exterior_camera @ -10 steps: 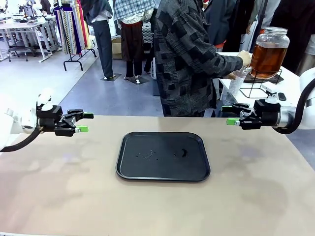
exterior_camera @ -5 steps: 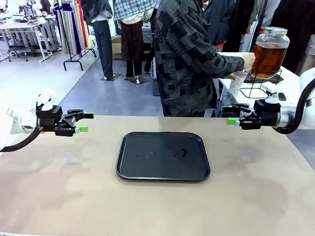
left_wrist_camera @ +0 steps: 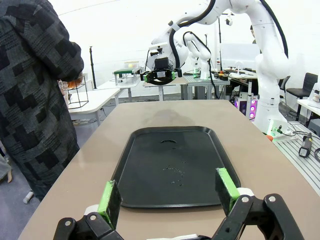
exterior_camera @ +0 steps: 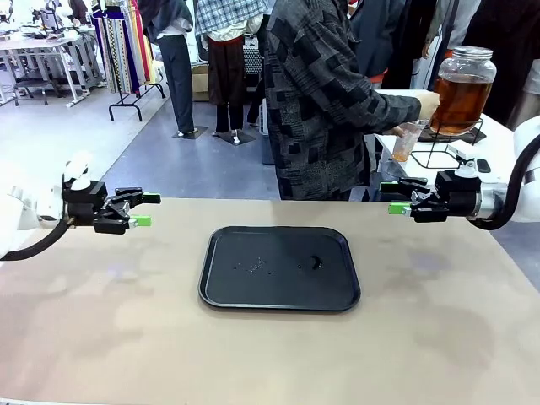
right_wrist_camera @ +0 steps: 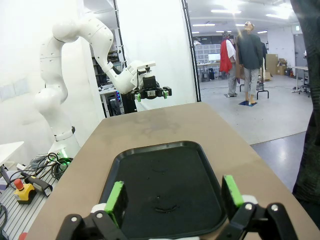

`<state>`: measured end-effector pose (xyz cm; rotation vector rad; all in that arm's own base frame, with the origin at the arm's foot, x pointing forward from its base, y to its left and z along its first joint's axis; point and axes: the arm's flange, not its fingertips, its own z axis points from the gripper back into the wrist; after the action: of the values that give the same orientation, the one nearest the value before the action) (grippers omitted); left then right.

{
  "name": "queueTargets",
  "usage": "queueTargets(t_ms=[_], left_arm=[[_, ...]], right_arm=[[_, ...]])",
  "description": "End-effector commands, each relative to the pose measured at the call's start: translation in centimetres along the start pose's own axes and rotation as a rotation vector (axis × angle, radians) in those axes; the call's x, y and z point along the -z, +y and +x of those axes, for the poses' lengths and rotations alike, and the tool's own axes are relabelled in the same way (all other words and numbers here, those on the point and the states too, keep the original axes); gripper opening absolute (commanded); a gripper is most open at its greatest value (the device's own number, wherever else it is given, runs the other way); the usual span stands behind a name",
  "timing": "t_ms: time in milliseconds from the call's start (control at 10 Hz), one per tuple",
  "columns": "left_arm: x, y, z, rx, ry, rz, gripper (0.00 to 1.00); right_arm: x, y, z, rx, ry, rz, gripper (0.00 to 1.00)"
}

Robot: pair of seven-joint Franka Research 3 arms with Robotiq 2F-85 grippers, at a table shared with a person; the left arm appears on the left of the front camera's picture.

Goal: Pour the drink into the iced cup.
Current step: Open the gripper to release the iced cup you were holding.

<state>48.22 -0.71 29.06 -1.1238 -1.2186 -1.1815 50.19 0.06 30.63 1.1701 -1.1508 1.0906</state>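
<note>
The drink, an amber tea-like liquid, sits in a large clear glass dispenser jar with a lid, raised on a black wire stand on a white side table beyond the far right corner of the work table. A person in a dark patterned coat holds a clear cup below the jar's base, already partly filled with amber liquid. The jar looks heavy, rigid, smooth and breakable, so it is probably better left on its stand; the cup is light and likely wet and slippery, best taken around its middle, kept upright. The left gripper and the right gripper hover at the table's far edge, each spread wide and empty. Between them a black tray with a few droplets lies on the beige tabletop. Clothes racks and dressed mannequins stand on the grey floor behind.
</note>
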Motion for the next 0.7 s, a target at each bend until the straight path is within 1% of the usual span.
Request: queueTargets(t_ms=[0, 600], left_arm=[[0.02, -0.03, 0.23, -0.008, 0.002, 0.001, 1.00], [0.02, -0.03, 0.23, -0.008, 0.002, 0.001, 1.00]], right_arm=[[-0.01, 0.08, 0.26, -0.004, -0.007, 0.005, 1.00], [-0.01, 0.08, 0.26, -0.004, -0.007, 0.005, 1.00]])
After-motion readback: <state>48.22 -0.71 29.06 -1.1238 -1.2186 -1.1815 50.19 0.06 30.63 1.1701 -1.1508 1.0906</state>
